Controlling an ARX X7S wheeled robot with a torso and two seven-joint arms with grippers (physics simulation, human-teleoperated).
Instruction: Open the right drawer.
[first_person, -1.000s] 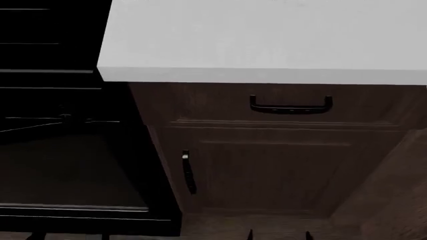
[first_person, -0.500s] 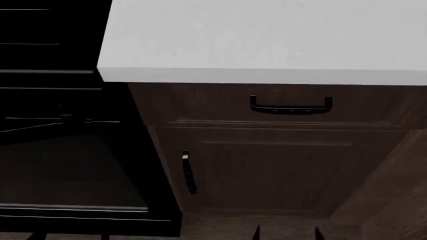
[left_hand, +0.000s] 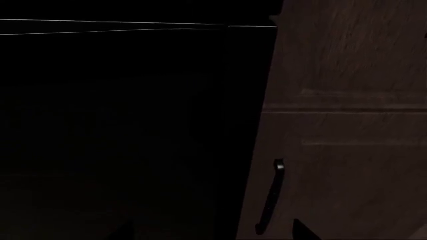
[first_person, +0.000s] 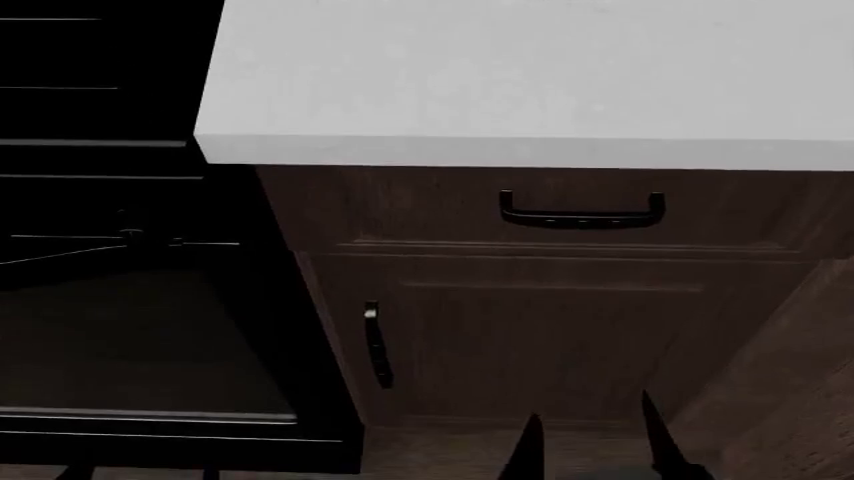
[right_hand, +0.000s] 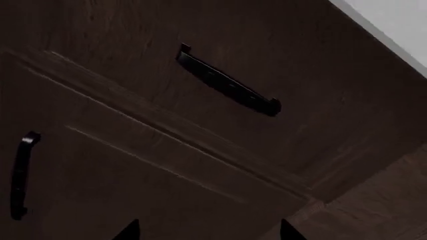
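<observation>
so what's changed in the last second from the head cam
The right tool has risen further into the head view, its two fingers spread apart, heading up toward the right drawer and its bar handle. Nothing has been taken hold of. The drawer stays shut, the cabinet door and white countertop unchanged.

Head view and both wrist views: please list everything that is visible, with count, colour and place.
Countertop: one, light grey, above the cabinet.
Right drawer: one, dark brown wood, directly under the countertop, shut.
Drawer handle: one, black horizontal bar, drawer centre.
Cabinet door: one, dark brown, below the drawer.
Door handle: one, black vertical bar, door's left edge.
Oven: one, black, left of the cabinet.
Right gripper: one, black, open, low before the door.
Left gripper: only two dark fingertips show.
</observation>
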